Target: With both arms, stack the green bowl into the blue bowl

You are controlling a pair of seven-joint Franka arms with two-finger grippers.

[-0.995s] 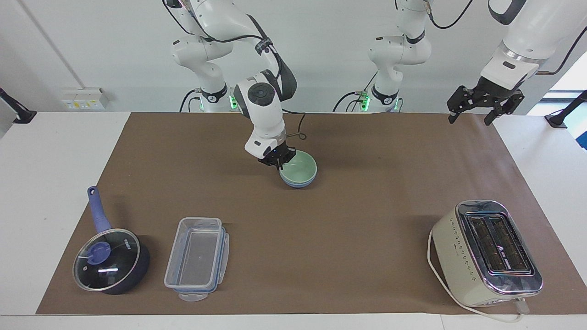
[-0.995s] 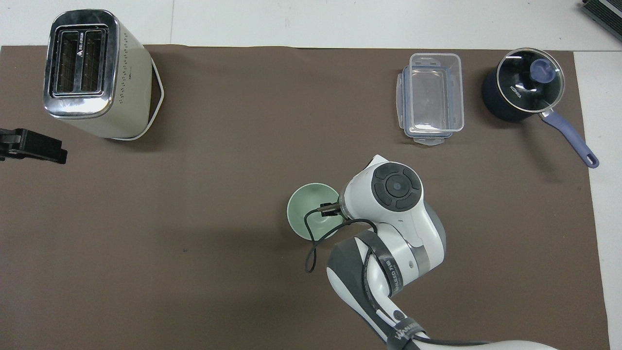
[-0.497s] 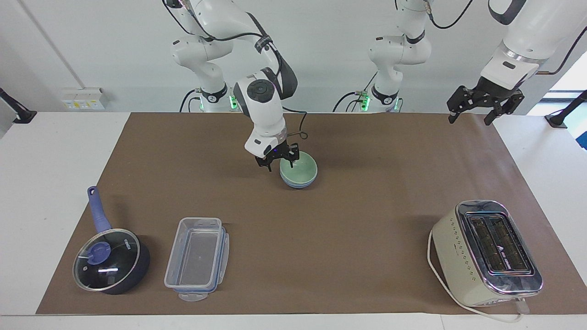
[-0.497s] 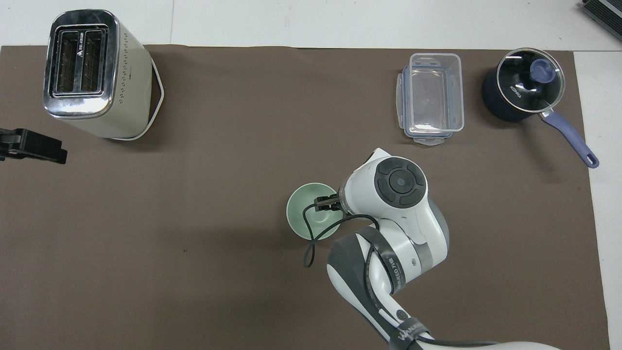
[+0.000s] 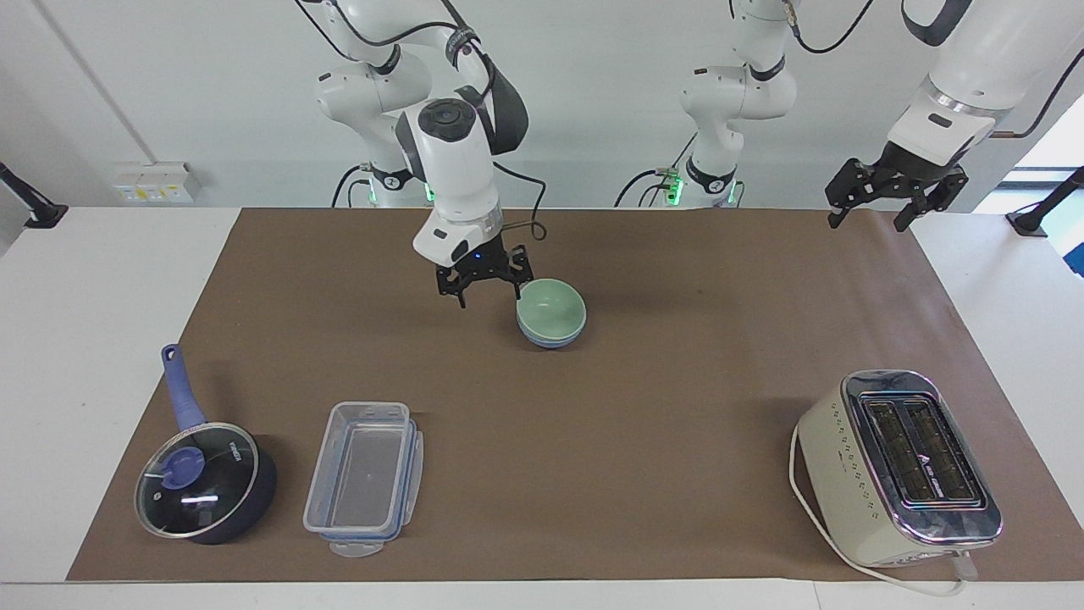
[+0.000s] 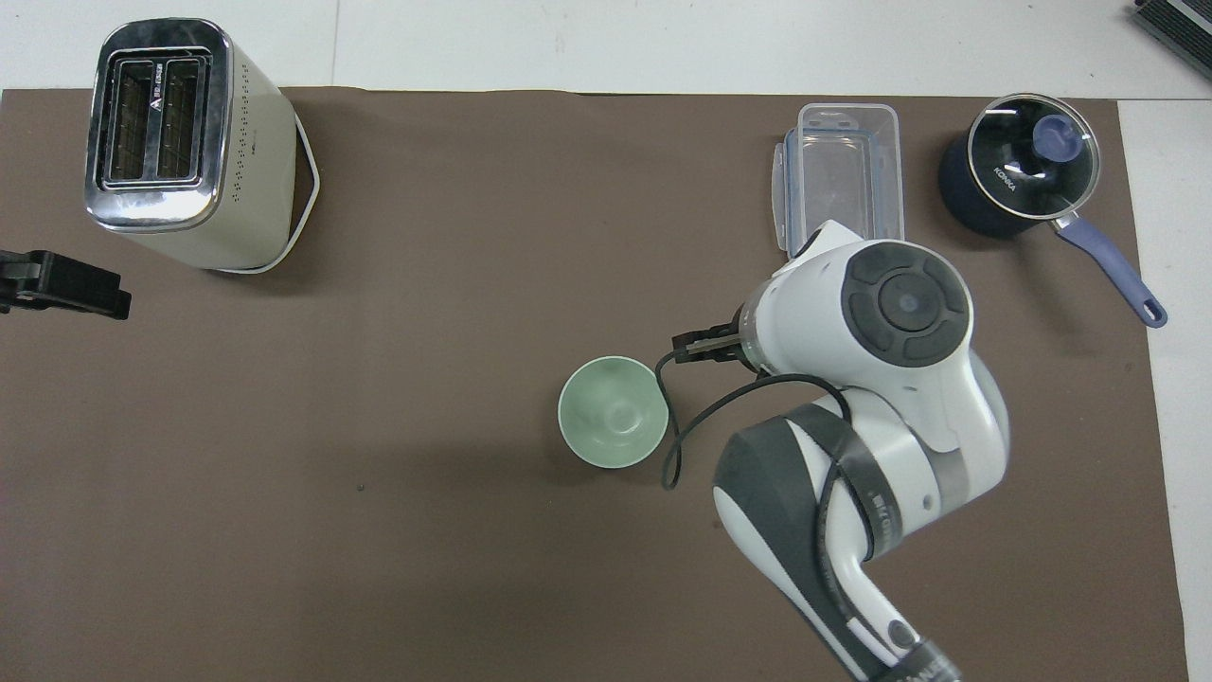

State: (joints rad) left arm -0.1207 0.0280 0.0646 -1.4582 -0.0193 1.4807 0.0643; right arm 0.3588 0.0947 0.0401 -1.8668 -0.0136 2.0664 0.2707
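The green bowl [image 5: 550,307] sits nested in the blue bowl [image 5: 550,341] at the middle of the mat. Only a blue band shows under it. In the overhead view the green bowl [image 6: 613,412] hides the blue one. My right gripper [image 5: 478,286] is open and empty. It hangs well above the mat beside the bowls, toward the right arm's end, apart from them. Its wrist covers most of it in the overhead view [image 6: 703,341]. My left gripper [image 5: 889,202] is open and empty. It waits high over the mat's edge at the left arm's end [image 6: 59,284].
A cream toaster [image 5: 898,466] stands toward the left arm's end, farther from the robots than the bowls. A clear plastic container [image 5: 364,474] and a dark blue lidded saucepan [image 5: 203,481] lie toward the right arm's end, also farther from the robots.
My right gripper let go of the green bowl's rim, opened, rose and moved off toward the right arm's end. The green bowl stays in the blue bowl. The left arm has not moved.
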